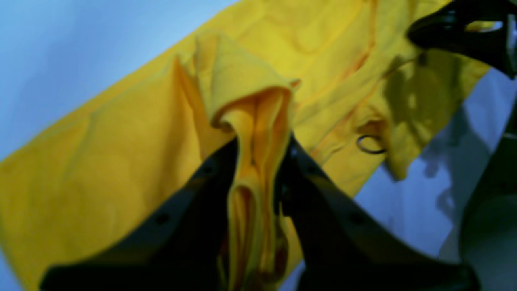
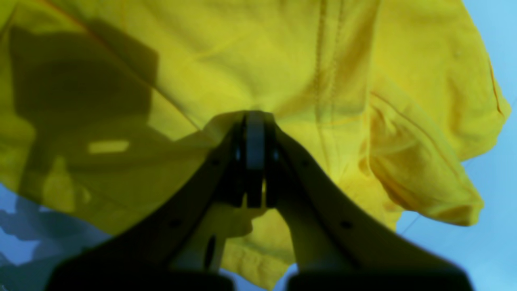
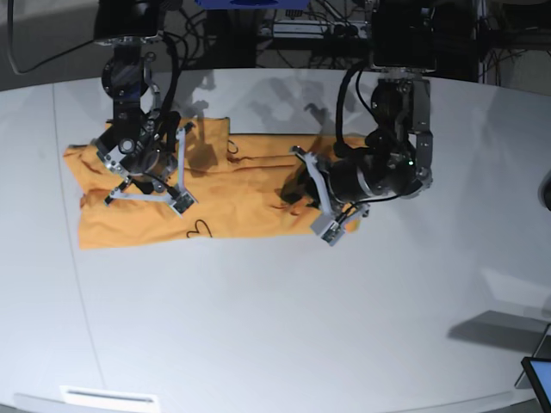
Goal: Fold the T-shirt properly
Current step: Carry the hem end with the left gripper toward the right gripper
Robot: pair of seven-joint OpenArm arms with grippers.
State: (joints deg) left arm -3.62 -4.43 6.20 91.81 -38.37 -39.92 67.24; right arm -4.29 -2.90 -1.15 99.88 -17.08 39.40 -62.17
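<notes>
The orange-yellow T-shirt (image 3: 224, 185) lies spread and creased on the white table (image 3: 344, 327), at the back left of the base view. My left gripper (image 1: 262, 141) is shut on a bunched, lifted fold of the T-shirt (image 1: 121, 133), at the cloth's right end in the base view (image 3: 291, 194). My right gripper (image 2: 254, 117) is shut and empty, held above the T-shirt (image 2: 282, 52). It sits over the shirt's left part (image 3: 142, 168). A thin dark thread loop (image 1: 371, 144) lies on the cloth.
The table's near edge curves across the bottom of the base view. A screen corner (image 3: 538, 379) shows at the bottom right and a white strip (image 3: 108, 397) at the bottom left. Cables and dark equipment (image 3: 301, 30) stand behind the table.
</notes>
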